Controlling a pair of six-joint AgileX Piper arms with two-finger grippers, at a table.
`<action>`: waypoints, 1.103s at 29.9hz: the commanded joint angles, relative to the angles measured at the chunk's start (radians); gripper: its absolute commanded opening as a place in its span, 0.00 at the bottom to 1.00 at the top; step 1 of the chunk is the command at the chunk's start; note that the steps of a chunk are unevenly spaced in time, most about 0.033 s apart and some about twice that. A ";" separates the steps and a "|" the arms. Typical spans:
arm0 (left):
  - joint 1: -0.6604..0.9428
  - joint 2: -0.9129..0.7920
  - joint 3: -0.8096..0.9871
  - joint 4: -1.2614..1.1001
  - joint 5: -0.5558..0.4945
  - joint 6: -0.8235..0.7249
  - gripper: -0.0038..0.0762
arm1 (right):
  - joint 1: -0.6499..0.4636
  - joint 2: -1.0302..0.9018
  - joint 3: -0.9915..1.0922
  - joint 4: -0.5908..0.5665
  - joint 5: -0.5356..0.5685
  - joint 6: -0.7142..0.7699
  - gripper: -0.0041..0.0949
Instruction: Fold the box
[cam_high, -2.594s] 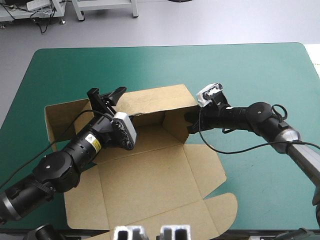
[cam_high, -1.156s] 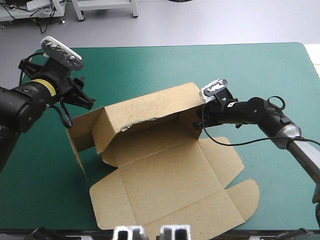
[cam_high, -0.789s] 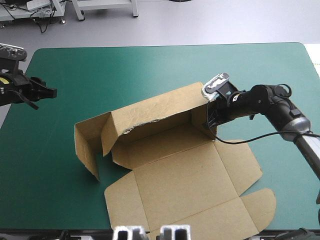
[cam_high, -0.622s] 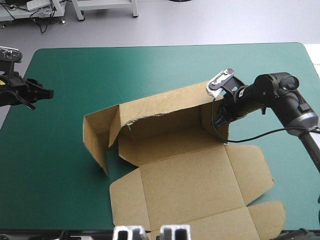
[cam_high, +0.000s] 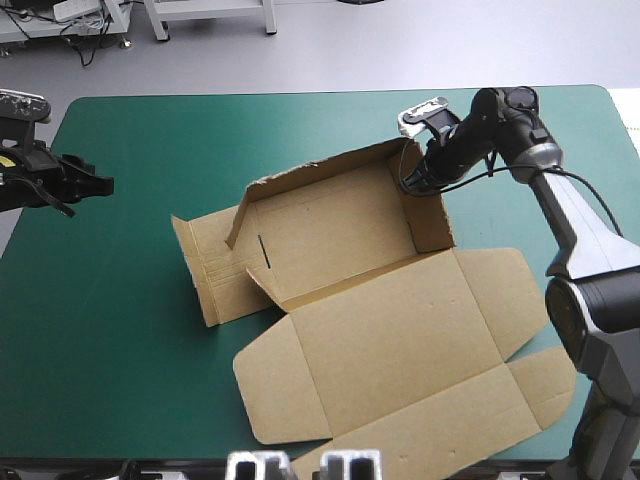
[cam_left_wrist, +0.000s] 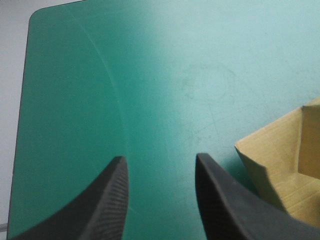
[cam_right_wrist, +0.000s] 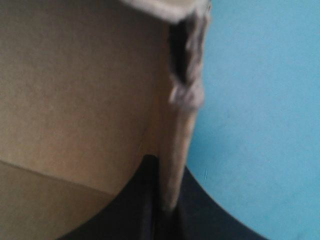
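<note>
Two arms are doing quite different jobs. The right jaws are all but closed on the box (cam_high: 390, 330), pinching the top edge of a raised wall at the tray's far right corner. In the right wrist view the black fingers (cam_right_wrist: 125, 210) meet with the brown sheet standing on edge between them. That grip probably serves to anchor the box and keep the rear wall and the right side wall (cam_high: 432, 215) upright while the rest is worked.

The box sits from the middle toward the right and near edges of the teal-green surface (cam_high: 180, 140). Its wide lid panel lies flat and reaches the near edge. The left side flap (cam_high: 210, 272) leans outward and low rather than standing, so that end of the tray looks unformed.

The left jaws hang at the left edge of the surface, well apart from the box. Their fingers (cam_left_wrist: 112, 200) are spread with only bare cover between them, and a corner of the board shows ahead and to one side. Standing off, empty and open, they seem placed to come in for that loose flap.
</note>
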 joint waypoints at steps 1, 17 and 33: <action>0.001 -0.017 -0.028 -0.025 -0.053 -0.002 0.43 | -0.004 0.014 -0.093 -0.050 0.079 -0.011 0.24; 0.001 -0.015 -0.028 -0.030 -0.055 -0.002 0.43 | -0.004 -0.024 -0.158 -0.025 0.081 0.125 0.70; 0.001 -0.015 -0.027 -0.060 -0.048 -0.002 0.43 | -0.004 0.115 -0.064 0.035 0.079 0.141 0.49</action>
